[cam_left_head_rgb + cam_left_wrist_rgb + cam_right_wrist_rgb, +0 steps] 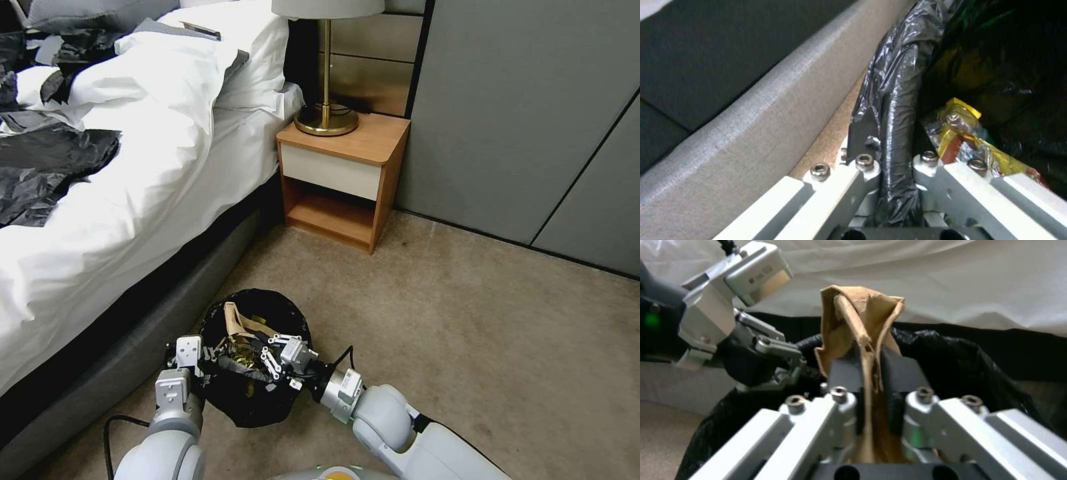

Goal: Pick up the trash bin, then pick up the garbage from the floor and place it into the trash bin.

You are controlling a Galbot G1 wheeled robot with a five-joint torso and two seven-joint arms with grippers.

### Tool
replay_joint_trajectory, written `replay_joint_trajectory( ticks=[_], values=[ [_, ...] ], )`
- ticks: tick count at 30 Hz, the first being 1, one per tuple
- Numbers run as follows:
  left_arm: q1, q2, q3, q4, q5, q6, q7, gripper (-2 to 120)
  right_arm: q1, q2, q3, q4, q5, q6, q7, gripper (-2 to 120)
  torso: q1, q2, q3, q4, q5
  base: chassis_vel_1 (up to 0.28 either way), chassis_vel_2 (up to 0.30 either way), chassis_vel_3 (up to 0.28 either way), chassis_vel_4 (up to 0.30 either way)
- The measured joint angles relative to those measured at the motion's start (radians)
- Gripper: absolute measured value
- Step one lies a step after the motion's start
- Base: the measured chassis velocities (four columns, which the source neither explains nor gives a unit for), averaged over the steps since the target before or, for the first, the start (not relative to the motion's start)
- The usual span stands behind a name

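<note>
The trash bin (295, 313), lined with a crinkled black bag, is held just above the floor (467, 333) beside the bed. My left gripper (211, 357) is shut on the bin's near-left rim; in the left wrist view the left gripper (884, 146) pinches the bag-covered rim (893, 100). My right gripper (261, 352) reaches over the bin's mouth and is starting to open around a brown paper bag (236, 319). In the right wrist view the right gripper (869, 370) has the paper bag (862, 316) between its fingers, which stands up above the bin (960, 350). Yellow wrappers (962, 133) lie inside the bin.
The bed (133, 200) with white sheets and its grey base (120, 360) run along the left, close to the bin. Black plastic bags (47, 167) lie on the bed. A wooden nightstand (343, 180) with a brass lamp (327, 113) stands ahead. Open carpet lies to the right.
</note>
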Motion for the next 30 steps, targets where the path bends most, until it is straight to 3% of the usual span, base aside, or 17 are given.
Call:
replay_joint_trajectory(
  ticks=[4, 8, 10, 15, 22, 30],
  values=[
    [0.000, 0.002, 0.001, -0.003, -0.002, 0.002, 0.000, 1, -0.011, -0.002, 0.014, 0.000, -0.006, 0.000, -0.003, 31, 0.000, 0.000, 0.000, 0.0000, 0.0000, 0.000, 0.000, 0.000, 0.000],
    [0.000, 0.003, 0.001, -0.003, -0.002, 0.002, 0.000, 1, -0.016, -0.006, 0.019, 0.003, -0.007, 0.000, -0.004, 39, 0.000, 0.000, 0.000, 0.0000, 0.0000, 0.000, 0.000, 0.000, 0.000],
    [0.001, 0.008, 0.000, -0.003, -0.004, 0.002, 0.000, 1, -0.023, -0.015, 0.029, 0.012, -0.008, -0.001, -0.005, 53, 0.000, 0.000, 0.000, 0.0000, 0.0000, 0.000, 0.000, 0.000, 0.000],
    [0.001, 0.011, -0.002, -0.003, -0.006, 0.003, 0.000, 1, -0.029, -0.018, 0.036, 0.016, -0.009, -0.001, -0.006, 67, 0.000, 0.000, 0.000, 0.0000, 0.0000, 0.000, 0.000, 0.000, 0.000],
    [0.001, 0.012, -0.004, -0.007, -0.009, 0.006, -0.001, 1, -0.030, -0.025, 0.039, 0.025, -0.012, -0.001, -0.009, 96, 0.000, 0.000, 0.000, 0.0000, 0.0000, 0.000, 0.000, 0.000, 0.000],
    [0.000, 0.014, -0.011, -0.007, -0.011, 0.008, -0.001, 1, -0.027, -0.038, 0.048, 0.067, -0.011, 0.000, -0.018, 100, 0.000, 0.000, 0.000, 0.0000, 0.0000, 0.000, 0.000, 0.000, 0.000]
  ],
)
